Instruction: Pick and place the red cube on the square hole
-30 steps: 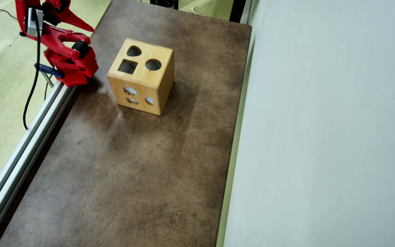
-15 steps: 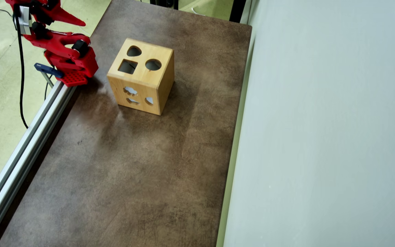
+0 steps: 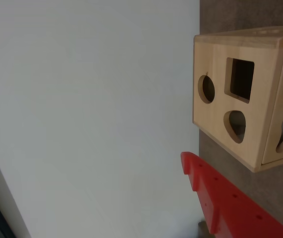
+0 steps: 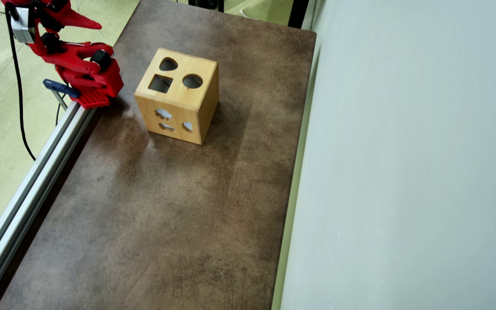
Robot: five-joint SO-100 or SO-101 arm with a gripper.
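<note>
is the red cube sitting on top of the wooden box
No, in the overhead view the wooden box has a bare top with only the square hole and two other cut-outs, and no red cube shows anywhere.

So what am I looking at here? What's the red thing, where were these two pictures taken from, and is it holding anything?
The red thing is a small robot arm, clamped at the table's edge, folded back in the upper left corner of the overhead view. That picture comes from a fixed camera looking down on the brown table. The other picture comes from a camera riding on the arm's wrist, and it lies on its side; the red toothed piece at the bottom is one finger of the end effector, the part that grasps. On the table stands a wooden box with shapes cut into its top: a square hole, a round hole and a rounded teardrop hole. More cut-outs show on its side. No red cube shows in either picture, and I can see nothing held; whether the end effector is open or shut is unclear.
</note>
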